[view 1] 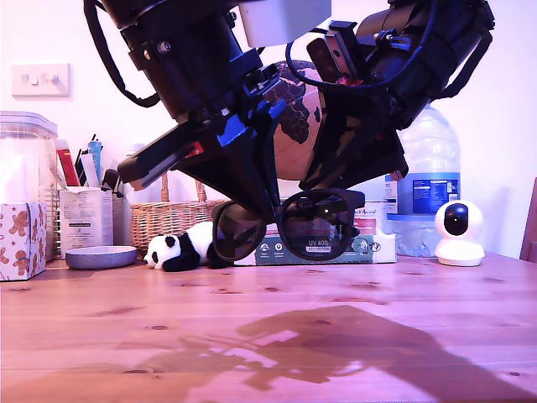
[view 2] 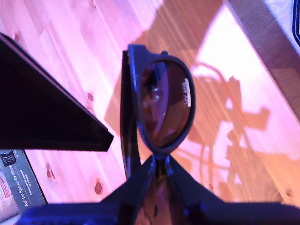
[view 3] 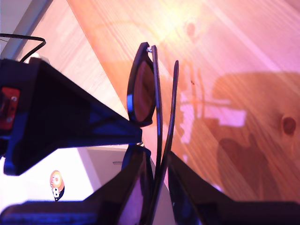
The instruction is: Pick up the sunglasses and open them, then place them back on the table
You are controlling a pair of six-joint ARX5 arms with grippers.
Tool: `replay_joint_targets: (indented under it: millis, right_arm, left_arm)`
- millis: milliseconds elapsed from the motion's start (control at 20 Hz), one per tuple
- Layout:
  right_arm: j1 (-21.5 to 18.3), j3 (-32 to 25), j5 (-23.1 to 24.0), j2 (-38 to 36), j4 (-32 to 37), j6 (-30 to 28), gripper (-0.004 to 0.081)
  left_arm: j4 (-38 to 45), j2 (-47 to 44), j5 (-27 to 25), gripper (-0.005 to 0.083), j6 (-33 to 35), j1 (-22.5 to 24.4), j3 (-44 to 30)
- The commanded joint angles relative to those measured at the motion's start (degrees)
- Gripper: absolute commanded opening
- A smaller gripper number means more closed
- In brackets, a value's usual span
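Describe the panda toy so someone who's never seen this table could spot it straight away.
Look along the back of the wooden table, towards the exterior view's left, where a wicker basket stands. The panda toy lies flat on the tabletop just in front of that basket, beside a shallow grey dish. It is the only soft, furry, black-and-white thing there.

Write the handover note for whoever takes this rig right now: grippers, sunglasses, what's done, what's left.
My first gripper: shut on the sunglasses, pinching the frame beside the lens with the UV 400 sticker.
My second gripper: part open around the sunglasses at the other lens's end, on the frame and folded temples.
Sunglasses: lifted clear of the table, held between both arms in front of the panda toy and the box in the exterior view.
Done: pickup.
Left: the temples lie close against the frame, so opening looks not yet done; then set them back on the table.
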Motion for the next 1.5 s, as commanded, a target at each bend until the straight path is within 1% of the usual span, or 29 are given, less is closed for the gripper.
replay_joint_targets:
  millis: [0,100,250,550,600,700,850,950,1050,1200,1450]
  right_arm:
    - [0.6,0.0,0.4,0.4,0.2,-0.3,0.0126]
    - [1.0,0.0,2.0,0.7,0.5,-0.3,0.0126]
    - [1.7,0.0,2.3,1.5,0.8,-0.3,0.0126]
    - [1.9,0.0,3.0,2.7,0.9,-0.3,0.0125]
    - [1.9,0.0,3.5,2.7,0.8,-0.3,0.0124]
    - [1.9,0.0,6.0,2.7,0.9,-0.3,0.0124]
    - [1.9,0.0,7.0,2.7,1.2,-0.3,0.0124]
    - [1.9,0.0,9.0,2.7,1.2,-0.3,0.0124]
    - [1.8,0.0,9.4,2.7,1.2,-0.3,0.0124]
    - [1.6,0.0,12.0,2.7,1.2,-0.3,0.0124]
    - [1.5,0.0,12.9,2.7,1.1,-0.1,0.0124]
  left_arm:
    - [0.7,-0.4,0.1,-0.0019,0.3,-0.6,-1.4]
    - [1.1,-0.4,0.0,-0.0019,0.3,-0.7,-1.4]
    - [1.3,-0.4,-0.4,-0.0019,0.3,-0.7,-1.4]
    - [1.3,-0.4,-0.4,-0.0019,0.3,-0.7,-1.4]
    - [1.3,-0.4,-0.4,-0.0019,0.3,-0.7,-1.4]
    - [1.3,-0.4,-0.4,-0.0019,0.3,-0.7,-1.4]
    - [1.3,-0.4,-0.4,-0.0019,0.3,-0.7,-1.4]
    - [1.3,-0.4,-0.4,-0.0019,0.3,-0.7,-1.4]
    - [1.3,-0.4,-0.4,-0.0019,0.2,-0.7,-1.4]
    - [1.3,-0.4,-0.4,-0.0019,0.2,-0.7,-1.4]
    - [1.3,-0.4,-0.4,-0.0019,0.2,-0.7,-1.4]
